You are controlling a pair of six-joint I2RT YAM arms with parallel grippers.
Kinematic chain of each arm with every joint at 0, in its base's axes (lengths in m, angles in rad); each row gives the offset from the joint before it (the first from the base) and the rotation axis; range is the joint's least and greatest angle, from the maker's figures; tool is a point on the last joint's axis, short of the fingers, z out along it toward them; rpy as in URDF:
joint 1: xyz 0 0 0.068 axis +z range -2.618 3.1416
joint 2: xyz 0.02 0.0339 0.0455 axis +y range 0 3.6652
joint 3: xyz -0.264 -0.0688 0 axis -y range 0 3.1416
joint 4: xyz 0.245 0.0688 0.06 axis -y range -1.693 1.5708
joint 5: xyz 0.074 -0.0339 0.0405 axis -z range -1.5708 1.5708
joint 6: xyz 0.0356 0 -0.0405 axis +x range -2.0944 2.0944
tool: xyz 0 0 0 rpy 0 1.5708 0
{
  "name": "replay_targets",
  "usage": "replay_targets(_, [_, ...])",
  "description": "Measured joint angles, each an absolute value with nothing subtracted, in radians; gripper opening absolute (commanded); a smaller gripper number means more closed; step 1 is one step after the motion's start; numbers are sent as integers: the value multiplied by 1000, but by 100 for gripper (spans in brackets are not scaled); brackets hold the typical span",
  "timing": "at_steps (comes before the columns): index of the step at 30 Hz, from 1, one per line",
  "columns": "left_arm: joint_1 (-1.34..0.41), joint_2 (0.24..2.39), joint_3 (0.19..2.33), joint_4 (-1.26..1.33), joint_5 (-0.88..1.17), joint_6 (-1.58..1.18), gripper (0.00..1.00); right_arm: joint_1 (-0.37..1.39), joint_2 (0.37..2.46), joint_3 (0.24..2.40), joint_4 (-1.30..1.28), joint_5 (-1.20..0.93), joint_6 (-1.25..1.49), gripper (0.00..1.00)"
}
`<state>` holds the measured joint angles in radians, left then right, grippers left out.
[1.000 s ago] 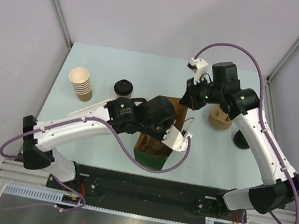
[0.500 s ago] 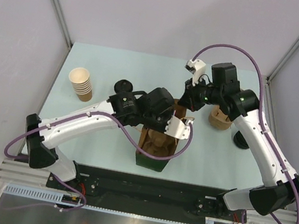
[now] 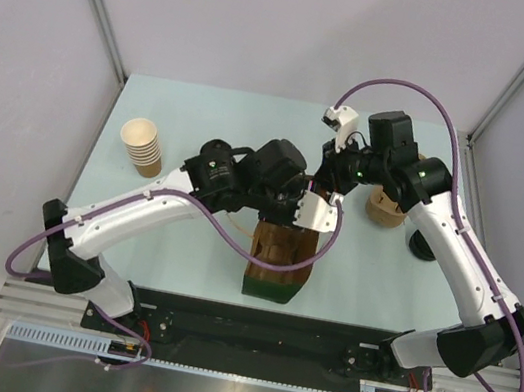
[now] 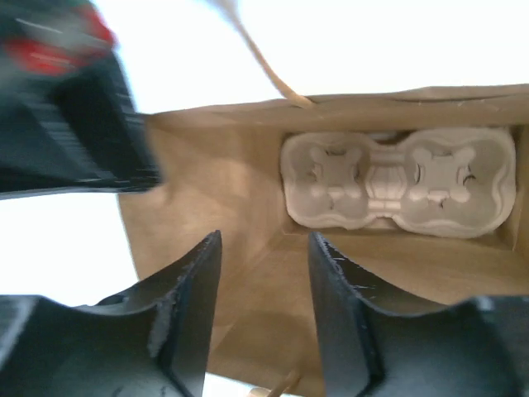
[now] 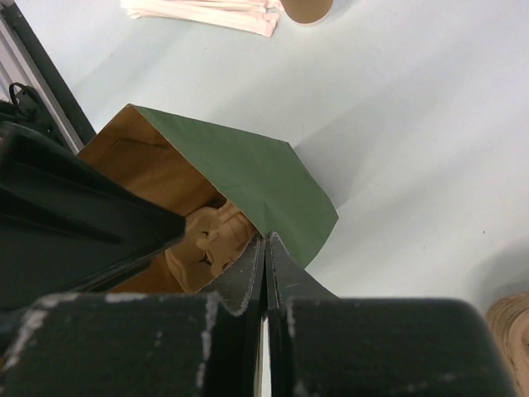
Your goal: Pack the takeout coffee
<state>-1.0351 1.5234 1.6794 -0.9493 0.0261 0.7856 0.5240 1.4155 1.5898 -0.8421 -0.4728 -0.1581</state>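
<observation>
Two robot arms work over a green bag [image 3: 274, 282] standing at 6 o'clock on the pale counter [image 3: 206, 110]. The right end effector [image 5: 264, 248] is clamped on the bag's rim at the mouth's 12 o'clock side, holding it open. The left end effector [image 4: 264, 248] hovers above the opening with its fingers spread and nothing between them. Below it, a moulded-pulp carrier [image 4: 397, 178] lies on the bag's floor with both of its wells unfilled.

The takeout coffee can be picked out by its black lid in the top view. It is not in the bag and is partly hidden beneath the left arm, toward 10 o'clock of the bag. A stack of lidless cups [image 3: 142, 146] stands at 9 o'clock, and more carriers [image 3: 385, 208] sit at 3 o'clock.

The coffee should be light, with thin paper walls that dent under a hard squeeze and a pressed-on lid that can pop off. It is best gripped gently around the body just below the lid, kept upright, and lowered into a well.
</observation>
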Motion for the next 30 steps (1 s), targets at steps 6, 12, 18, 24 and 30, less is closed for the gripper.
replay_targets(6, [-1029, 1517, 1857, -960, 93, 751, 80, 524, 1415, 1587, -842, -472, -159, 0])
replay_targets(12, [-980, 1396, 1902, -901, 214, 690, 97, 516, 1415, 1579, -842, -472, -160, 0])
replay_targets(18, [-720, 1317, 1953, -829, 348, 480, 100, 501, 1415, 1576, -843, -472, -162, 0])
replay_targets(24, [-401, 1482, 2065, -862, 346, 310, 100, 495, 1415, 1576, -849, -471, -163, 0])
replay_targets(30, [-281, 1753, 2028, -926, 237, 232, 99, 488, 1415, 1576, -852, -464, -170, 0])
